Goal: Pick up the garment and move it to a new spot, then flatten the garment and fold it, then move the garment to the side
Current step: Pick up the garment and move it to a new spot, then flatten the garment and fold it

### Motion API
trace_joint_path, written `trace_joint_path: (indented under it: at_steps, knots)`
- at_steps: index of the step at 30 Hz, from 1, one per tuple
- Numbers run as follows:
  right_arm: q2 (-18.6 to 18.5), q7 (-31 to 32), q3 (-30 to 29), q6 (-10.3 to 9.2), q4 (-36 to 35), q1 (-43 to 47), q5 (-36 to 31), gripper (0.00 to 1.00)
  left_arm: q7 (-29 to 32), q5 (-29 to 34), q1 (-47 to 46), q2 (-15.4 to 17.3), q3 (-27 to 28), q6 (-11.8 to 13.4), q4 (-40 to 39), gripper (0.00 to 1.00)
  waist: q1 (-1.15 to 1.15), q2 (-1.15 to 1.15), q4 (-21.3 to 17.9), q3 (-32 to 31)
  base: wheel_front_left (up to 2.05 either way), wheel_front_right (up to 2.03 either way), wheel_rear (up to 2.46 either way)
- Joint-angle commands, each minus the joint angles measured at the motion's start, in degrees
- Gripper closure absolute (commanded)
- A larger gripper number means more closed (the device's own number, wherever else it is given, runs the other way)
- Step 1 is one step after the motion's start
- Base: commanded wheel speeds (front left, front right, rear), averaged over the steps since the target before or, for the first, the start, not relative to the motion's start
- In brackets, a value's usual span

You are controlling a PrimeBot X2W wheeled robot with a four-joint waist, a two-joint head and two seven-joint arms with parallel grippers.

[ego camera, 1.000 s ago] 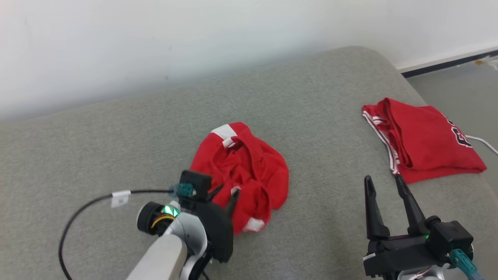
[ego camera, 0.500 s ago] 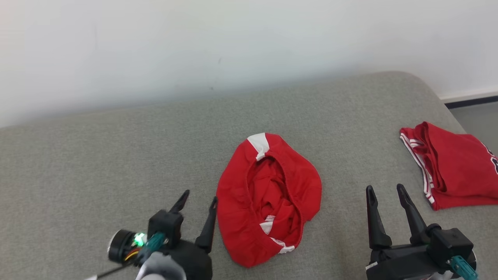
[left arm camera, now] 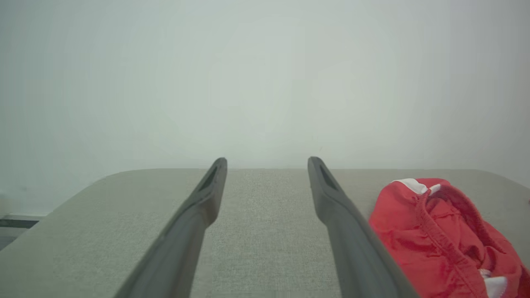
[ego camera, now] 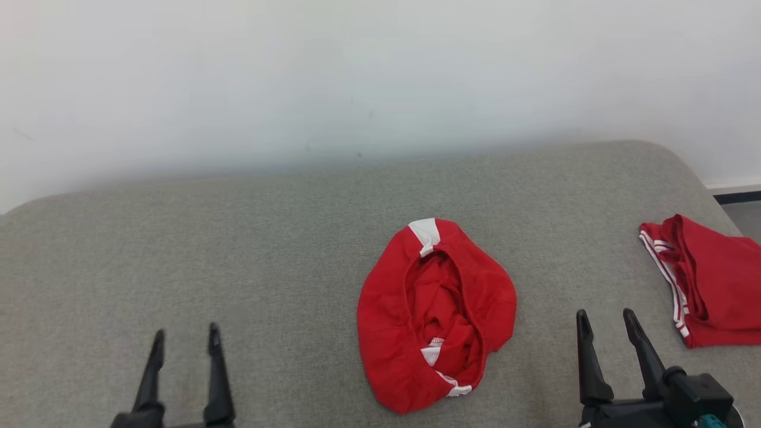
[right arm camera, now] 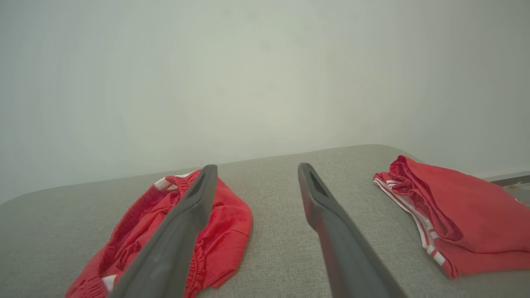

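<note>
Here we had both grippers low and near, left gripper [ego camera: 186,331] and right gripper [ego camera: 605,314], jaws apart and empty. The garment [ego camera: 437,315] lay crumpled on the cushion [ego camera: 238,249] between them, long axis running away from us, closer to the right gripper. Farther right, the right wrist view added a folded red piece [right arm camera: 455,207]; the head view gave the garment's whole outline.

bg: white wall [ego camera: 297,77] | grey fabric cushion [ego camera: 238,238] | dark baseboard [ego camera: 738,197] far R
</note>
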Motion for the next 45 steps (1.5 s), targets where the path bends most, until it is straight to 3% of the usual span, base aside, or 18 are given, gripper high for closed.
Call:
trace_joint_path:
  at_steps: [1, 6, 12, 17, 25, 45]
  knots:
    - [0.13, -0.38, -0.17, -0.15, 0.19, 0.79, -0.27, 0.00, -0.12, 0.46, 1.30, -0.44, 0.96, -0.29, -0.75, 0.00, 0.01, 0.00, 0.63, -0.38, 0.00, 0.00, 0.00]
    - [0.12, -1.25, -0.83, -0.15, 1.89, 2.24, -1.46, 0.00, -0.14, 2.37, 6.67, -3.05, 7.43, -4.42, -3.46, 0.00, 0.01, 0.00, 1.83, -0.58, 0.00, 0.00, 0.00]
    - [0.12, -1.67, -0.61, -0.15, 3.97, 3.23, -2.45, 0.00, -0.14, 5.75, 9.30, -3.52, 9.72, -9.25, 1.67, 0.00, 0.01, 0.00, 2.19, -0.66, 0.00, 0.00, 0.00]
    - [0.12, -1.75, -0.12, -0.15, 5.08, 3.22, -3.16, 0.00, -0.15, 6.34, 8.98, -4.51, 11.44, -11.64, 4.45, 0.00, 0.01, 0.00, 2.10, -0.45, 0.00, 0.00, 0.00]
    - [0.12, -1.92, 0.08, -0.15, 5.77, 2.63, -3.21, 0.00, -0.15, 6.96, 7.52, -5.78, 13.06, -14.19, 5.96, 0.00, 0.01, 0.00, 1.61, 0.05, 0.00, 0.00, 0.00]
    - [0.13, -1.89, 0.88, -0.15, 5.31, 1.57, -3.73, 0.00, -0.16, 8.77, 7.17, -6.80, 13.70, -15.09, 6.69, 0.00, 0.01, 0.00, 0.09, 0.67, 0.00, 0.00, 0.00]
